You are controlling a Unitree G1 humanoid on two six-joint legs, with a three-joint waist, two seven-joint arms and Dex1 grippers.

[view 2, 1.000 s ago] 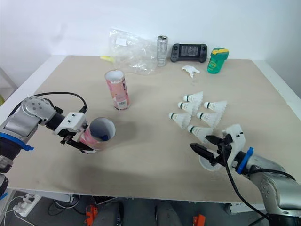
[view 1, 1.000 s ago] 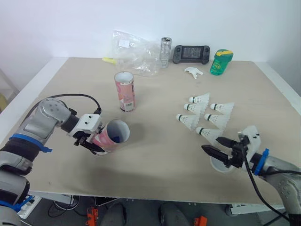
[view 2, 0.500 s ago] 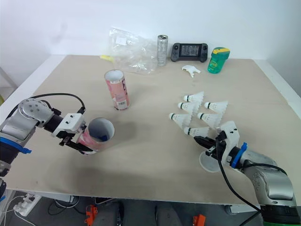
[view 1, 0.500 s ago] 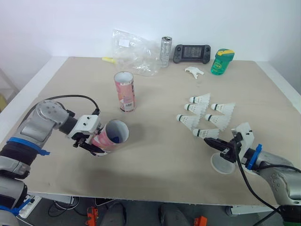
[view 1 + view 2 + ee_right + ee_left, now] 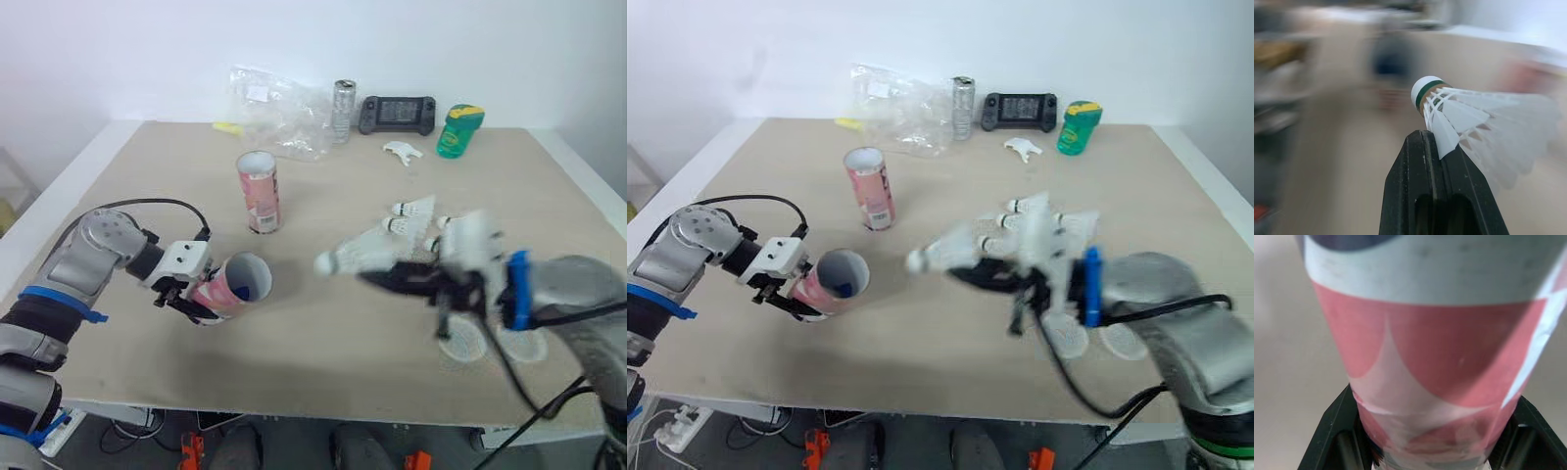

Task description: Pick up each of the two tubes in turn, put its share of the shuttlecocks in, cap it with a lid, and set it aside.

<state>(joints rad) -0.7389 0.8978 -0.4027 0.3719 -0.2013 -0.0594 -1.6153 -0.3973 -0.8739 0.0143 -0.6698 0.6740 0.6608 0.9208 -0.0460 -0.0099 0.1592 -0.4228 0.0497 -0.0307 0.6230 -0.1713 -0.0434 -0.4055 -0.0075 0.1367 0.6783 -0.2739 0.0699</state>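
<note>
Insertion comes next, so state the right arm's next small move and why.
Probably carry the shuttlecock across to the open mouth of the tube, cork first. The right gripper is shut on its feathers, cork pointing toward the tube, which the left gripper holds tilted with its mouth facing that way; the two are well apart.

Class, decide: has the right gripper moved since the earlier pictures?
Yes. The right gripper, shut on a shuttlecock, has swung left from the lid toward the held tube.
</note>
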